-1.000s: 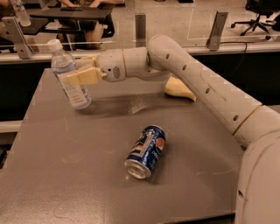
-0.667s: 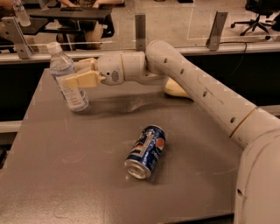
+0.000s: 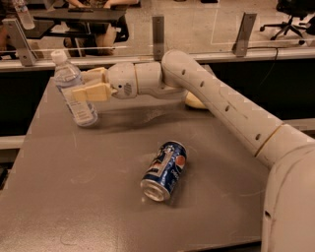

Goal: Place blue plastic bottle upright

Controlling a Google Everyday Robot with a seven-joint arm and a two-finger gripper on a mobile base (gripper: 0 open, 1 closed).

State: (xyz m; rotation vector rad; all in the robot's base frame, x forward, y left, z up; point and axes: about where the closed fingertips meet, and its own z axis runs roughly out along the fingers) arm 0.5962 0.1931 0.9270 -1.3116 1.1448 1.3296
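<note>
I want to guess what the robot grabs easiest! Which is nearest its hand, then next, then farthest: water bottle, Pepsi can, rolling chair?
From the gripper, far left over the table:
1. blue plastic bottle: tilted between its open jaws.
2. Pepsi can: lying mid-table, nearer the camera.
3. office chair: far back right, well beyond the table.

The grey table (image 3: 98, 192) carries three things. Near its far left edge the blue plastic bottle (image 3: 84, 112) stands slightly tilted, base seemingly on the surface, with the gripper (image 3: 81, 84) there, its jaws open around the bottle. A blue soda can (image 3: 165, 170) lies on its side mid-table. A yellow object (image 3: 194, 102) lies farther back, mostly hidden.
</note>
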